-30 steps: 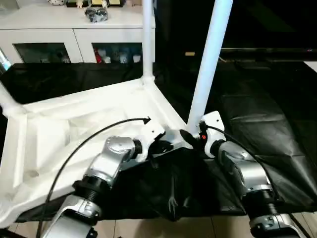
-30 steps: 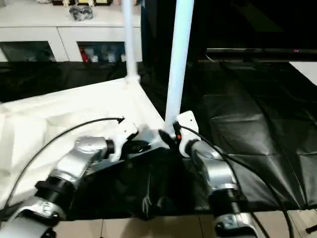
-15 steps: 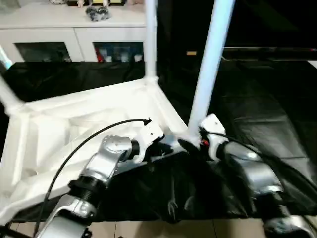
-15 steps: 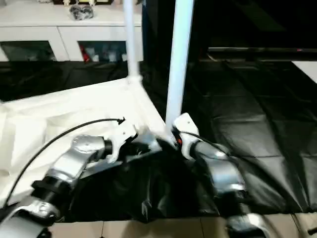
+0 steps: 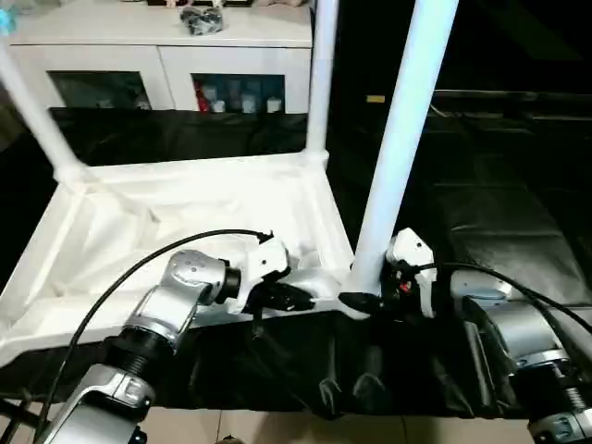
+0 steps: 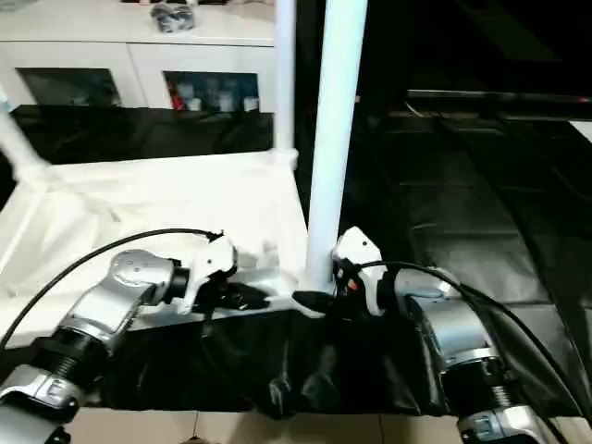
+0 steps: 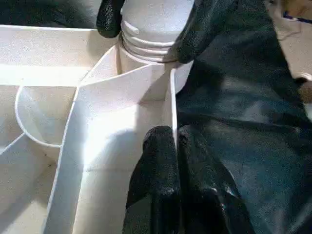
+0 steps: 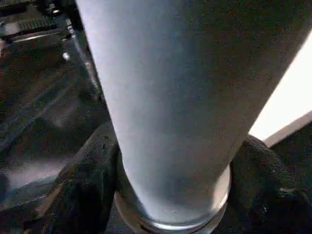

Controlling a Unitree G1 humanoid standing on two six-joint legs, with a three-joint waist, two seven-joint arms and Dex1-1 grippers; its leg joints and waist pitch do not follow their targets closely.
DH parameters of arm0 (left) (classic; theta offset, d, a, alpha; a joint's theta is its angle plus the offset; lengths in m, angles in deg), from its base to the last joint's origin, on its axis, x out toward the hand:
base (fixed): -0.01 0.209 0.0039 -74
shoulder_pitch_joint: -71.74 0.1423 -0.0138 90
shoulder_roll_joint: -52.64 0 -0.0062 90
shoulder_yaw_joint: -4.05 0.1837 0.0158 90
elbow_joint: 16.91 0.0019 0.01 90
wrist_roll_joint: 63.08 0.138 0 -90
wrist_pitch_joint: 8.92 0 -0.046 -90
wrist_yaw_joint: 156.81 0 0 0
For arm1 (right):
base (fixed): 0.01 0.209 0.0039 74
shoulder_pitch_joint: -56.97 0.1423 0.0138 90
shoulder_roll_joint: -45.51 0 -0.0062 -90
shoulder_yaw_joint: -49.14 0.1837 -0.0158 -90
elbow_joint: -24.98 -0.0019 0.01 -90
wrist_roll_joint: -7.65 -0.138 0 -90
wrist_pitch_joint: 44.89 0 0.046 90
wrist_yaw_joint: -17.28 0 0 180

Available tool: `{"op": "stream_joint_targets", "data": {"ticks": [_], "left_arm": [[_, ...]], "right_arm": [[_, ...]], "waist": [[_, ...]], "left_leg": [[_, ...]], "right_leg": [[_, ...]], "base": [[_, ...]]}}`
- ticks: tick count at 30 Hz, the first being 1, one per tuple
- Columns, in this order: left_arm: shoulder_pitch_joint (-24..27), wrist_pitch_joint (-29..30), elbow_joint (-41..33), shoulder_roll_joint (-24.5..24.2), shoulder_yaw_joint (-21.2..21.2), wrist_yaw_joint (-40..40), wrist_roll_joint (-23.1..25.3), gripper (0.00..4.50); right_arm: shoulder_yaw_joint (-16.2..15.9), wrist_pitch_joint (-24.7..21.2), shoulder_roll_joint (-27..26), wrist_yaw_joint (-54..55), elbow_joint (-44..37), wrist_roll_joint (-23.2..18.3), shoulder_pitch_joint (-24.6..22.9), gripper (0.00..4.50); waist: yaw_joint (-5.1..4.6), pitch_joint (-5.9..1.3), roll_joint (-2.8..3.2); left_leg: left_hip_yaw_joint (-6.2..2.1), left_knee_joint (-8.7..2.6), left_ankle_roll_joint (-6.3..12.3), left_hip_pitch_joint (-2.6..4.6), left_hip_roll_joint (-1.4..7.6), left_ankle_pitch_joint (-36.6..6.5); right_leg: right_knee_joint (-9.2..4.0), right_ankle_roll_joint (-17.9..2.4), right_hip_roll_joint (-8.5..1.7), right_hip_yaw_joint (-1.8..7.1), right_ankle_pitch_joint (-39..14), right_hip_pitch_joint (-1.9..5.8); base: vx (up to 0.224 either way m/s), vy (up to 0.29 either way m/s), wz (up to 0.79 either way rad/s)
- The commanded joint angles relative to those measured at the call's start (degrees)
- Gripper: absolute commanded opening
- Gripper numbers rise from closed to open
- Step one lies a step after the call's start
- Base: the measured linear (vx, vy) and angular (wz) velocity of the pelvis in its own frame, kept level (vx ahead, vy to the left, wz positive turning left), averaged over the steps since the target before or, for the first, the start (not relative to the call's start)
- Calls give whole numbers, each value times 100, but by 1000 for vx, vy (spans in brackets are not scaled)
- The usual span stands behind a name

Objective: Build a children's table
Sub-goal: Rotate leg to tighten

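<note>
Children's table [image 5: 185, 199] upside down on black sheet [image 5: 518, 231], legs up. Left gripper [image 7: 170, 146] pinched on thin edge wall of top near corner. Right gripper [image 8: 170, 161] straddles base of near-corner leg [image 5: 402, 139], fingers [image 8: 83, 180] either side, pressing it.

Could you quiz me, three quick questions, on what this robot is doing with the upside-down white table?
1. True or false: the right gripper has its two black fingers on either side of the base of the near leg.
2. What does the left gripper pinch: A the table's thin edge wall, B a leg, C the black sheet?
3. How many legs stand upright in the tabletop in the head views?

Key: 1 true. 2 A. 3 three: the near leg, the far right-corner leg and the far left-corner leg.
</note>
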Motion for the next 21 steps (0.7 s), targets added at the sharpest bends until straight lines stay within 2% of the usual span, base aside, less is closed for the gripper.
{"op": "stream_joint_targets", "data": {"ticks": [1,10,12,13,15,16,17,18,20,21], "left_arm": [[-199,-136,-52,109,171,-228,-175,0],[-137,43,-113,177,113,-180,-232,0],[-165,100,-54,321,16,306,-141,0],[-202,142,-8,473,-65,739,-65,0],[-237,261,13,662,-150,1201,-1,0],[-243,344,3,732,-178,1331,8,0],[-244,388,-4,787,-190,1455,38,0],[-250,453,3,854,-210,1609,68,0],[-260,533,39,1037,-210,1933,142,0],[-268,581,56,1106,-219,2050,149,0]], "right_arm": [[-355,88,-10,-337,-227,-88,3,278],[-385,-25,-71,-310,-355,-115,-210,267],[-280,-6,-269,126,-279,-70,-232,267],[-137,-63,-537,742,-95,15,-183,267],[39,-112,-887,1555,188,155,-88,267],[100,-117,-1018,1863,288,213,-54,267],[133,-113,-1123,2060,358,243,-32,266],[157,-112,-1229,2242,410,280,-16,266],[251,-203,-1581,2855,560,360,71,266],[266,-222,-1705,3023,596,374,100,266]], "waist": [[1,-349,-71],[38,-343,-78],[35,-320,-89],[33,-318,-88],[-20,-297,-101],[-57,-302,-113],[-92,-292,-91],[-120,-287,-96],[-171,-282,-86],[-191,-287,-66]], "left_leg": [[-72,-355,219,99,203,-1399],[-71,-354,228,106,209,-1407],[-73,-369,191,108,208,-1467],[-74,-368,173,116,204,-1507],[-90,-389,61,96,180,-1608],[-104,-398,-1,110,169,-1636],[-109,-402,-28,125,166,-1723],[-119,-411,-30,114,166,-1790],[-119,-419,-47,119,161,-1867],[-128,-421,-58,114,152,-1891]], "right_leg": [[-326,-1197,-295,205,-1513,232],[-327,-1219,-291,204,-1511,226],[-346,-1166,-289,209,-1639,211],[-357,-1154,-293,210,-1711,204],[-383,-1071,-298,201,-1990,199],[-411,-979,-310,192,-2215,207],[-440,-928,-306,191,-2373,184],[-453,-868,-304,188,-2464,192],[-465,-843,-292,190,-2476,167],[-465,-835,-289,183,-2505,178]], "base": [[0,0,0],[0,0,0],[0,0,0],[0,0,0],[0,0,0],[0,0,0],[0,0,0],[0,0,0],[0,0,0],[0,0,0]]}}
